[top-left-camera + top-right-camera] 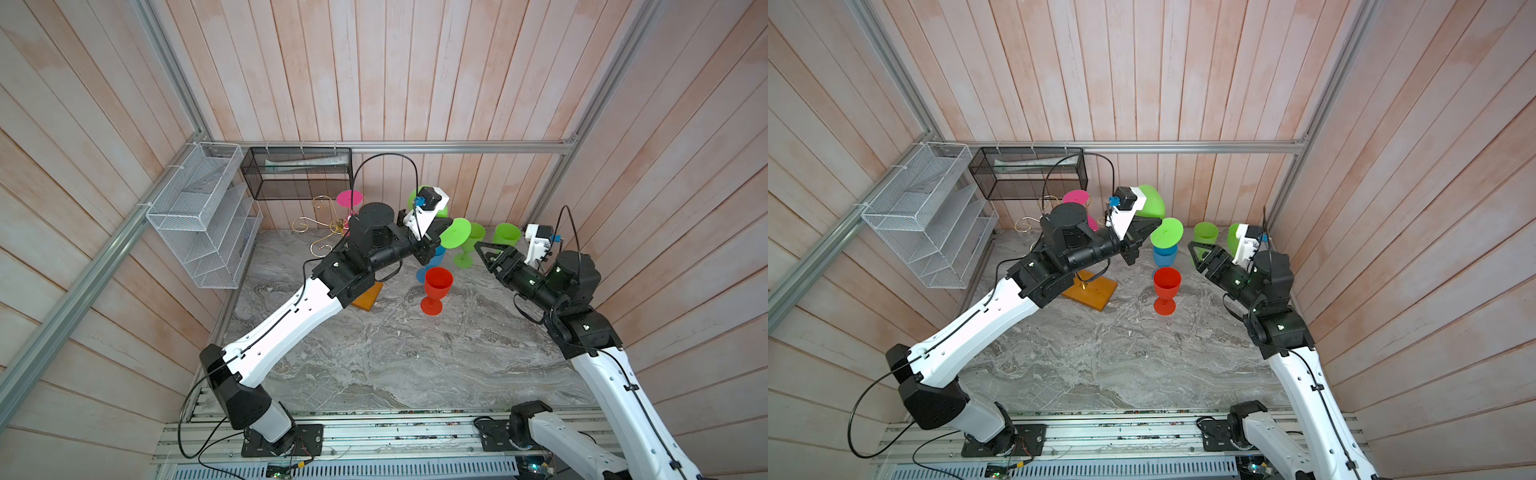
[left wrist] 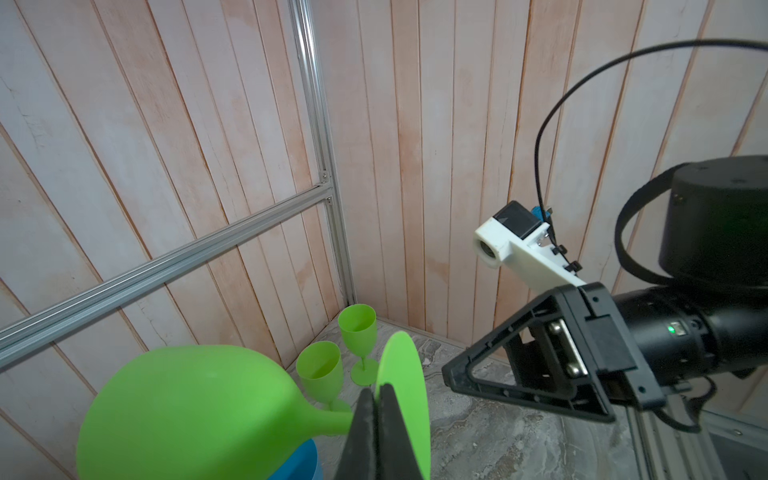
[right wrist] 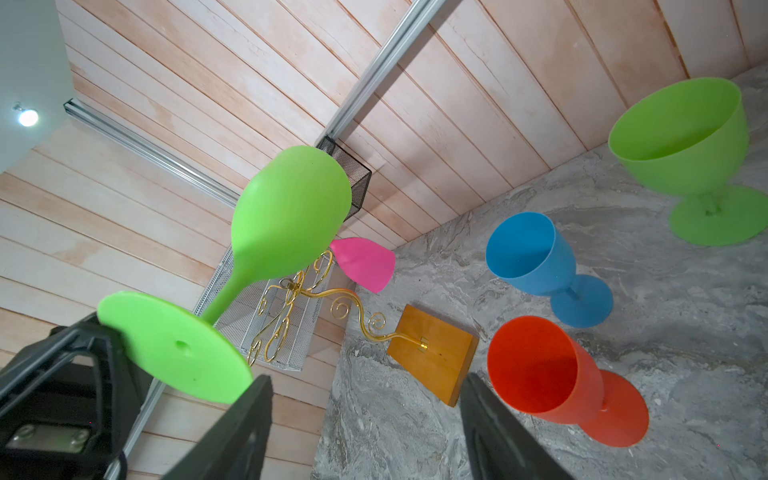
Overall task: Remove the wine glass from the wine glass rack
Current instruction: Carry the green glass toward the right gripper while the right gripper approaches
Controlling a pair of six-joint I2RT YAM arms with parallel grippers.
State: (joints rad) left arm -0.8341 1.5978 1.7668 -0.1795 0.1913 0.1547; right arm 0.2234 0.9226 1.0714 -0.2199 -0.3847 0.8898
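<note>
Wrist views — marble tabletop (image 3: 673, 299), plank walls (image 2: 166, 124); left fingers (image 2: 365, 436) clamp wine glass (image 2: 187, 407), right fingers (image 3: 490, 432) wide.

- No text, label, brand, number or sign can be read in any of the views.
- In both top views, small white marks sit on the black joint housings of the left arm (image 1: 336, 264) and the right arm (image 1: 586, 326). They are too small to make out.
- In the upper middle of both top views, a pale packet (image 1: 307, 163) lies in the black mesh basket (image 1: 291, 188). It shows faint greenish patches, too blurred to read.
</note>
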